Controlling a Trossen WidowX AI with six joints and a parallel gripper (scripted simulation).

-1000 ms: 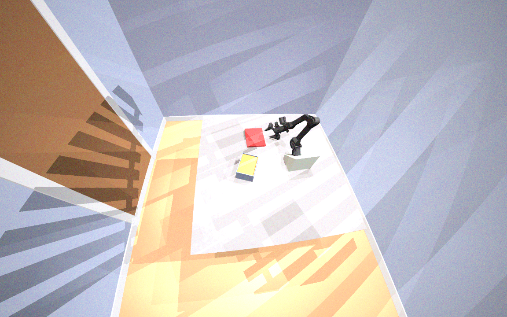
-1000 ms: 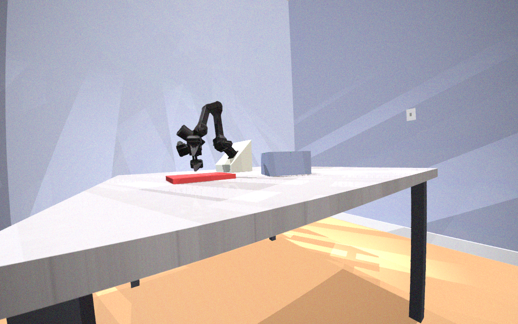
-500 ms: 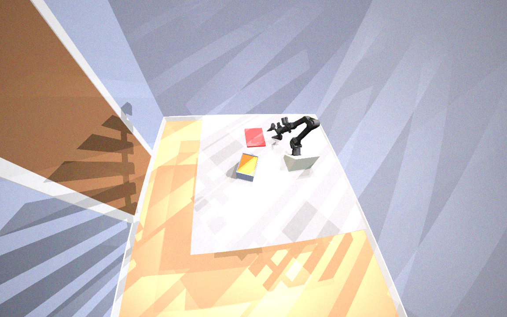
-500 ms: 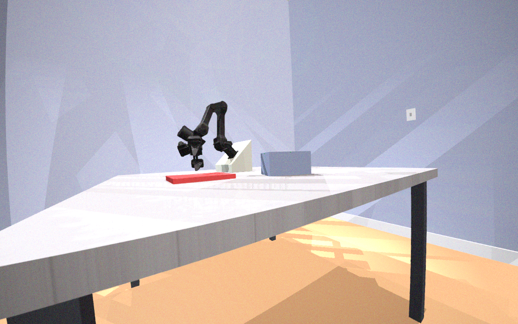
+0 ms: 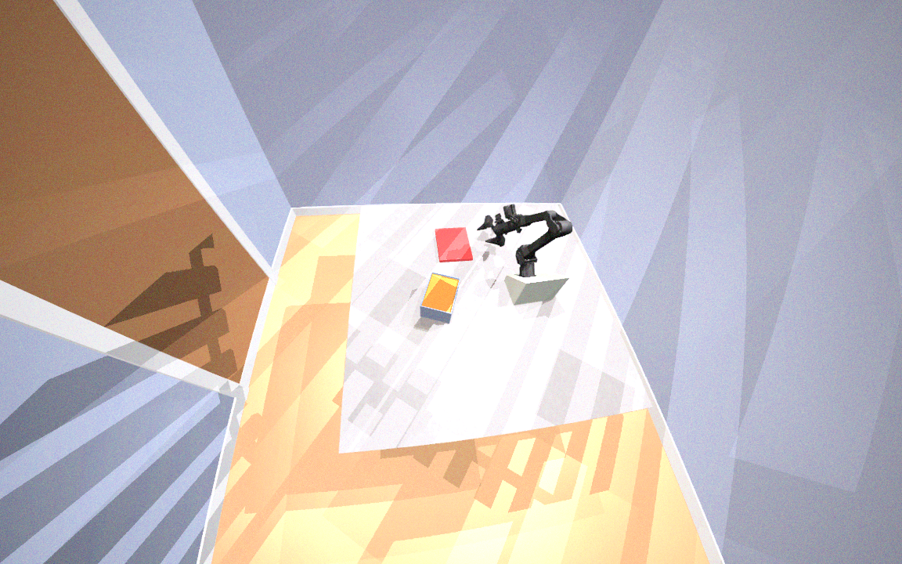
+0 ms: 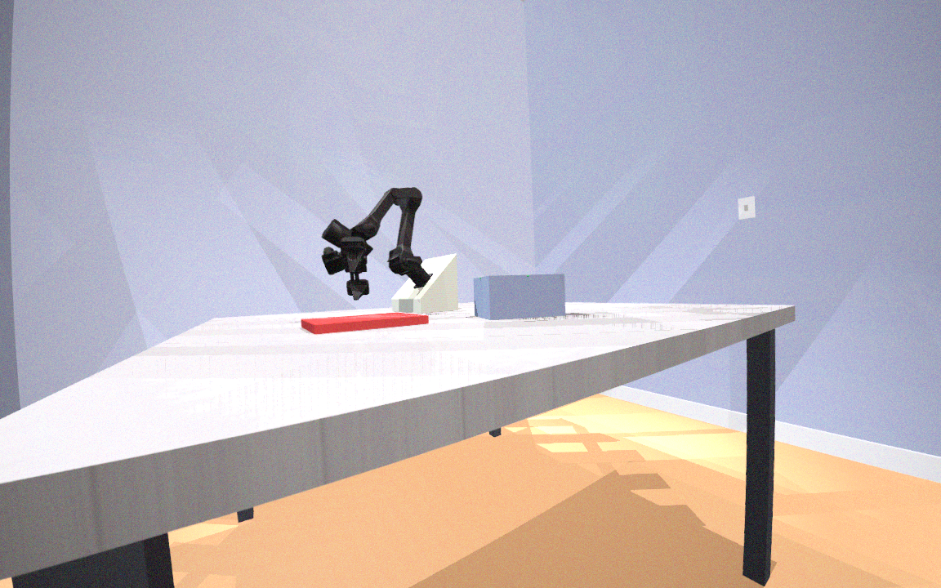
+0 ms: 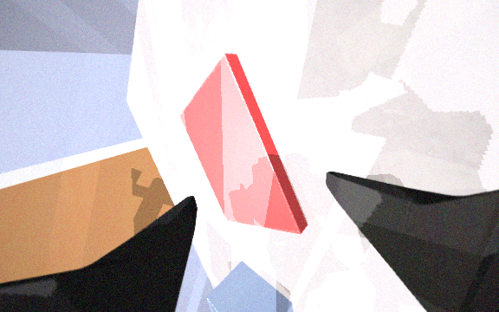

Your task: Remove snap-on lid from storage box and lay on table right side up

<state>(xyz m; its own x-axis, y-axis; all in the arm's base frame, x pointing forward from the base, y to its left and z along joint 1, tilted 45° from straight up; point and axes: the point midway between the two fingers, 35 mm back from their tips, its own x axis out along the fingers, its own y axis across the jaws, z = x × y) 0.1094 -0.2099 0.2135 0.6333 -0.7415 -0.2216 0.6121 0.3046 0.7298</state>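
The red lid (image 5: 452,244) (image 6: 364,322) (image 7: 241,130) lies flat on the white table (image 5: 482,378) (image 6: 203,394), apart from the box, with a smooth, plain face up. The blue-grey storage box (image 5: 435,314) (image 6: 521,296) (image 7: 243,286) stands upright with its top uncovered. Its inside shows yellow-orange in the top view. My gripper (image 5: 484,235) (image 6: 355,283) (image 7: 262,189) is open and empty. It is above the table, to the right of the lid in the top view, and touches neither lid nor box. The lid's underside is hidden.
A pale wedge-shaped mount (image 5: 537,288) (image 6: 446,288) carries the arm's base on the table, to the right of the box in the top view. The table's far edge runs behind the lid and arm in that view. Bands of light and shadow cross the surfaces.
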